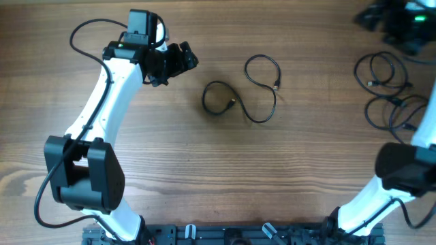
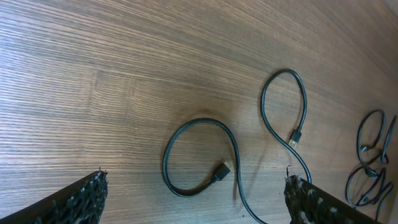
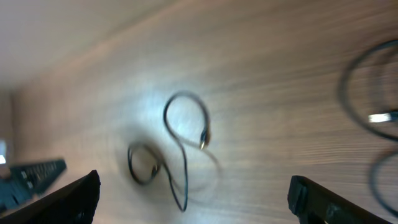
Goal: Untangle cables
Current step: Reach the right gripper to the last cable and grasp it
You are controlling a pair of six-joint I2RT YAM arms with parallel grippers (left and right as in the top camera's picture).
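One thin black cable (image 1: 276, 84) lies in an S shape with two loops at the middle of the wooden table. It also shows in the left wrist view (image 2: 202, 121) and, blurred, in the right wrist view (image 3: 202, 118). More black cables (image 1: 395, 101) lie in overlapping loops at the right edge, also seen in the left wrist view (image 2: 373, 162) and the right wrist view (image 3: 373, 118). My left gripper (image 1: 180, 61) (image 2: 196, 199) is open and empty, to the upper left of the S-shaped cable. My right gripper (image 1: 390, 19) (image 3: 193, 199) is open and empty at the far right corner.
The white left arm (image 1: 109, 95) reaches across the left side of the table. The right arm (image 1: 402, 170) rises along the right edge beside the looped cables. A black rail (image 1: 231, 235) runs along the front edge.
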